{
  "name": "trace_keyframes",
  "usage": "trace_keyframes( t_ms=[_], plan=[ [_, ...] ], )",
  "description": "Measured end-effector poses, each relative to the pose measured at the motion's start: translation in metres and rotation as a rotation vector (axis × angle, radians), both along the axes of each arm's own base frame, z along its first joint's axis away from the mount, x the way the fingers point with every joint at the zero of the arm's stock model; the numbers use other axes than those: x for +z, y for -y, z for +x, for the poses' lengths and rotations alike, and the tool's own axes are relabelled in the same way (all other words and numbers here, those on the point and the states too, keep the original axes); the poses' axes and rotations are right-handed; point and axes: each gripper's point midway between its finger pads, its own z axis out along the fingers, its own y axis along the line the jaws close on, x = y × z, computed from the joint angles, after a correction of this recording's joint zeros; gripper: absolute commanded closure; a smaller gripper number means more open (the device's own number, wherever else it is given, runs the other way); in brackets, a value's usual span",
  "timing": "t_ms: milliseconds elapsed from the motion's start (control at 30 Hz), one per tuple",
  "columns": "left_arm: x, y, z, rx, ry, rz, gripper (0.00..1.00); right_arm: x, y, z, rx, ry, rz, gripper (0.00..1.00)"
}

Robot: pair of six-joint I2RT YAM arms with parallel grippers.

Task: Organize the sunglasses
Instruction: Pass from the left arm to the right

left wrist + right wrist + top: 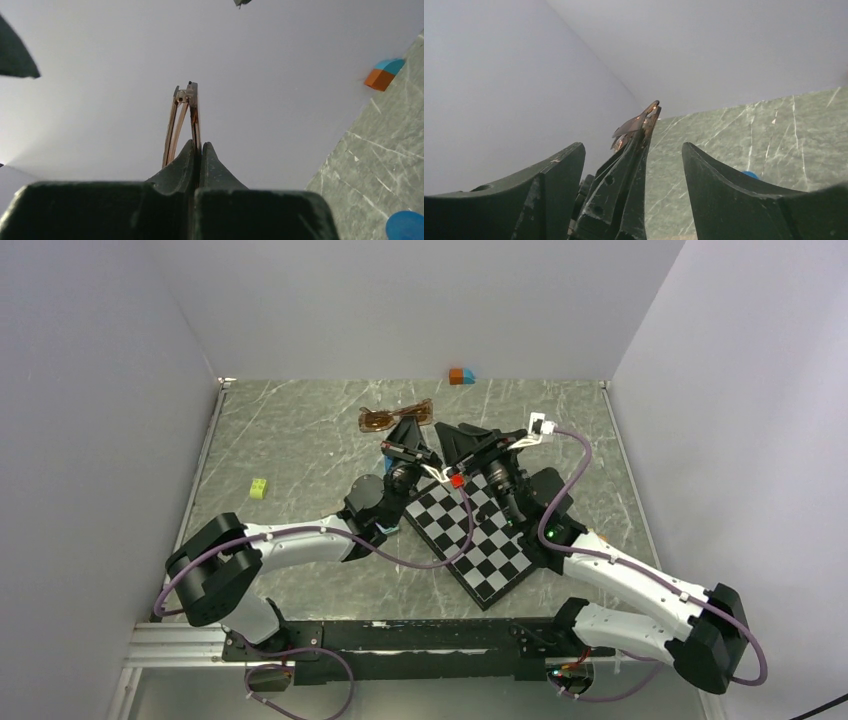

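Observation:
The brown thin-framed sunglasses [395, 418] are lifted off the table near the back. My left gripper [410, 443] is shut on one of their temples. In the left wrist view the folded brown temples [182, 120] rise straight out of my shut left gripper [201, 147]. My right gripper [462, 448] is just right of the left one, with its jaws wide apart. In the right wrist view the right gripper [631, 150] straddles the left gripper's dark fingers [621, 185]. The sunglasses [639, 122] stick up beyond them.
A black-and-white checkerboard [470, 535] lies under both forearms. An orange-and-blue block [461, 376] sits by the back wall. A yellow-green brick [259, 488] lies at the left. A blue rounded object [405, 225] lies on the marble table [290, 440] below the grippers.

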Motion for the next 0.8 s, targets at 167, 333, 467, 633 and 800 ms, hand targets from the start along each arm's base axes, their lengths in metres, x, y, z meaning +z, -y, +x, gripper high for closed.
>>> trace_keyframes(
  t_ms=[167,333,467,633,800],
  plan=[
    [0.011,0.006,-0.012,-0.023,0.053,-0.013,1.0,0.001,0.003,0.02,0.046,-0.008,-0.028,0.27],
    [0.022,0.029,-0.037,-0.12,0.105,-0.024,1.0,0.002,-0.002,0.03,0.118,-0.046,-0.106,0.3],
    [0.018,0.032,-0.037,-0.133,0.089,-0.014,1.0,-0.001,-0.007,0.02,0.185,-0.058,-0.14,0.33],
    [0.017,0.032,-0.036,-0.132,0.078,-0.01,1.0,-0.007,-0.016,0.009,0.266,-0.09,-0.139,0.38],
    [0.02,0.032,-0.036,-0.125,0.088,-0.008,1.0,-0.01,-0.021,0.005,0.302,-0.116,-0.114,0.45]
  ],
)
